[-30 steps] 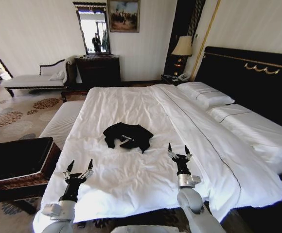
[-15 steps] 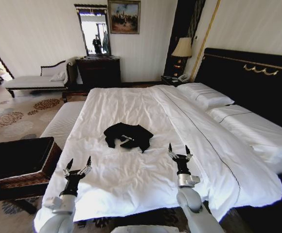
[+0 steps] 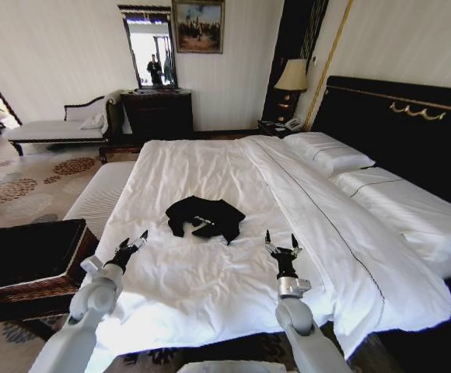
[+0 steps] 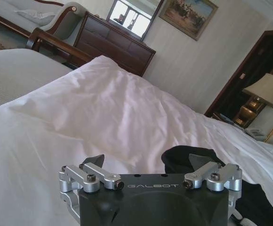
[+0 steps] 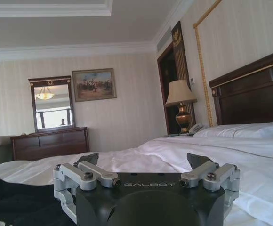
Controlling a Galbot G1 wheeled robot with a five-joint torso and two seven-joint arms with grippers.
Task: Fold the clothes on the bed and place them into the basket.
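The clothes (image 3: pixel 204 217), a black T-shirt with small white lettering, lie crumpled on the white bed (image 3: pixel 210 167) near its middle. My left gripper (image 3: pixel 133 242) is open, low over the duvet, a short way to the shirt's left on the near side. In the left wrist view the clothes (image 4: pixel 183 159) lie just beyond the open left gripper (image 4: pixel 148 162). My right gripper (image 3: pixel 280 243) stands open over the duvet, to the shirt's right and nearer me; in the right wrist view the open right gripper (image 5: pixel 143 162) has the clothes (image 5: pixel 19 202) off to one side. The dark wicker basket (image 3: pixel 31 260) sits beside the bed at left.
A cream striped bench (image 3: pixel 99 194) runs along the bed's left side behind the basket. White pillows (image 3: pixel 330 153) and the black headboard (image 3: pixel 400 124) are on the right. A dresser (image 3: pixel 157 113), chaise longue (image 3: pixel 54 128) and lamp (image 3: pixel 291 78) line the far wall.
My left arm has reached forward and turned toward the shirt, its gripper now closer to it. The right gripper has edged slightly forward. The shirt has not moved.
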